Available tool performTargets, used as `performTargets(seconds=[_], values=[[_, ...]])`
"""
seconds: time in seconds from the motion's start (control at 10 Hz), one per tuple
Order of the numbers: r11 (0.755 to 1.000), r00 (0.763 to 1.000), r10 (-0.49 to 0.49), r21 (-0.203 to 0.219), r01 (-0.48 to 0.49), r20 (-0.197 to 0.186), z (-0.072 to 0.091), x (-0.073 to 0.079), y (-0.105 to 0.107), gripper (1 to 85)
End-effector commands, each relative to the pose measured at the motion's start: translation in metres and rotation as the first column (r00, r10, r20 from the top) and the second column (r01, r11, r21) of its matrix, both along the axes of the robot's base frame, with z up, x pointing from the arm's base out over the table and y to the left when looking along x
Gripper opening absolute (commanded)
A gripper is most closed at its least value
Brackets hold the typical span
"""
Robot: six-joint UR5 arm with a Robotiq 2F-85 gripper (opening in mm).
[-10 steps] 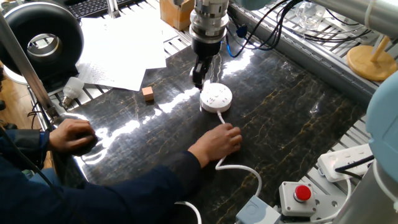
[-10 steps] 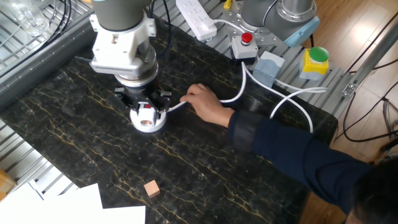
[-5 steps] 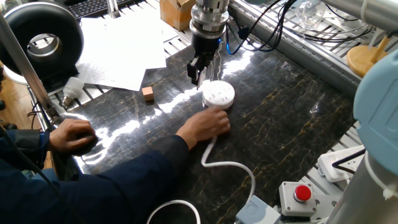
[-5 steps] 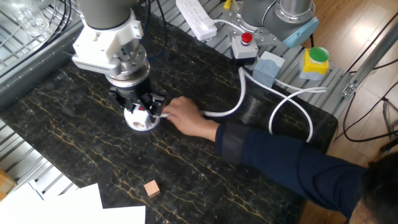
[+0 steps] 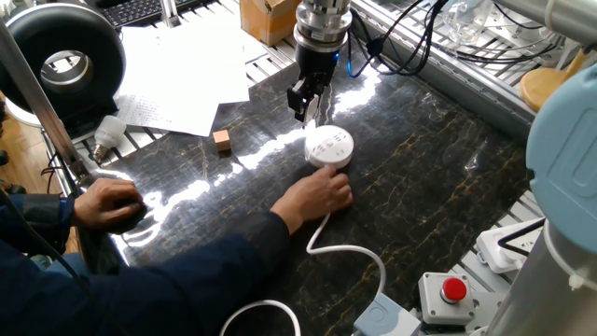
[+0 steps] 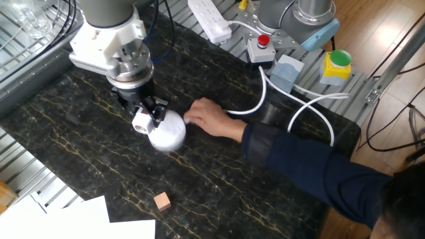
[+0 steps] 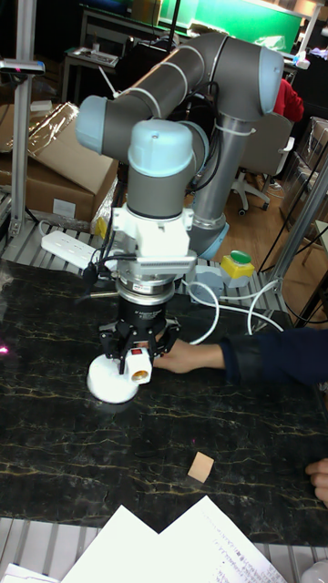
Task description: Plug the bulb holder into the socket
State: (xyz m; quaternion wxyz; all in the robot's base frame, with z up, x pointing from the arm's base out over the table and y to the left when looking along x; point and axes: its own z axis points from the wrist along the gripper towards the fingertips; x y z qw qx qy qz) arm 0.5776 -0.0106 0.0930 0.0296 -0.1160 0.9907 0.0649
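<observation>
gripper [image 6: 142, 119] is clamped on the bulb holder [image 6: 141, 121], hanging just beside the socket [image 6: 167, 132], not over it.

In the other fixed view the socket [image 6: 167, 132] is smeared to a white blur, so its plug holes cannot be made out. In the tall fixed view the end effector [image 7: 138, 356] and the bulb holder [image 7: 138, 362] cover part of the disc, and whether holder and disc touch cannot be told. In one fixed view the holder is too small and dark between the fingers to make out. The person's hand [image 5: 322, 193] hides the cord's start, and the person's body is cut off by the frame edge.
</observation>
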Motion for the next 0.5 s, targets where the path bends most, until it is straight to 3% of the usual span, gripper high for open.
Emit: performTargets(seconds=[0.0, 0.4], values=[[0.998, 0.998, -0.054, 0.018, 0.054, 0.011, -0.002, 0.013, 0.003, 1.3], [0.997, 0.997, -0.071, -0.002, 0.071, 0.034, -0.009, 0.027, 0.001, 1.3]])
